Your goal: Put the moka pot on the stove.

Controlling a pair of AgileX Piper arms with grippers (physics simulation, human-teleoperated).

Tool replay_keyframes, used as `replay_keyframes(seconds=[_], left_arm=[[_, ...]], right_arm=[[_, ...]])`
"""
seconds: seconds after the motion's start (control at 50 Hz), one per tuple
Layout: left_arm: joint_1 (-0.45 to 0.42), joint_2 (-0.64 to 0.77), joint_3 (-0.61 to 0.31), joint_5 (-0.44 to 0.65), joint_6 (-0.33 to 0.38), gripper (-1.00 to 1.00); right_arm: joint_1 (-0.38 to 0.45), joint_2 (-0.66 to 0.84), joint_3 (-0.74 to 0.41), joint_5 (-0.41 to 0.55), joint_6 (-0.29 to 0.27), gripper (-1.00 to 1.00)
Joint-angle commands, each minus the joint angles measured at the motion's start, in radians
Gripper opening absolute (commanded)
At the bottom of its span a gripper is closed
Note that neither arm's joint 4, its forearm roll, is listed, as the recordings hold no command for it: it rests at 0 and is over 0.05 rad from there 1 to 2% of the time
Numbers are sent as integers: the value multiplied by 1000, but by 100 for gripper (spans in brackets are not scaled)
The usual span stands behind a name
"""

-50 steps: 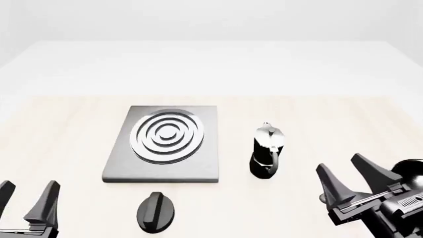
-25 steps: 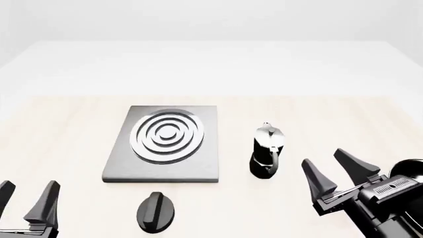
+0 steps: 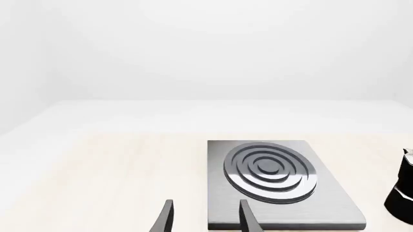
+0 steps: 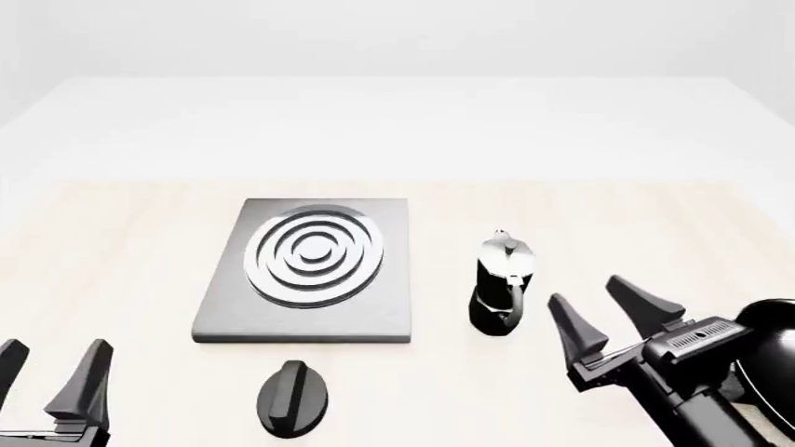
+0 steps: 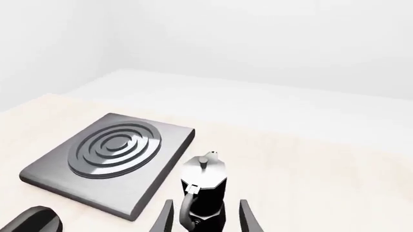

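Note:
The moka pot [image 4: 504,282] stands upright on the table, right of the stove [image 4: 311,270], with its handle toward me. It also shows in the right wrist view [image 5: 204,192] and at the edge of the left wrist view [image 3: 403,189]. My right gripper [image 4: 599,314] is open and empty, just right of and nearer than the pot; in the right wrist view [image 5: 204,217] the pot sits just ahead between the fingers. My left gripper [image 4: 50,372] is open and empty at the near left. The stove shows in the left wrist view [image 3: 274,181] and the right wrist view [image 5: 113,157].
A black oval knob [image 4: 293,399] lies on the table in front of the stove; it also shows in the right wrist view [image 5: 32,221]. A black rounded object [image 4: 773,345] sits behind my right arm at the right edge.
My right gripper has moved left and forward toward the moka pot, staying open. The left arm, the pot and the stove have not moved.

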Motion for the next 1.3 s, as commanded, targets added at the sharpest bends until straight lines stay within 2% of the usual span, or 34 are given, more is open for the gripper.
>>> replay_keyframes(seconds=[0.02, 0.2, 0.6, 1.3], left_arm=[[0, 0, 0, 0, 0, 100], [0, 0, 0, 0, 0, 100], [0, 0, 0, 0, 0, 100], [0, 0, 0, 0, 0, 100]], right_arm=[[3, 107, -7, -86, 8, 100], [11, 224, -8, -174, 17, 100], [32, 370, -35, -265, 35, 100], [54, 509, -101, -292, 60, 100]])
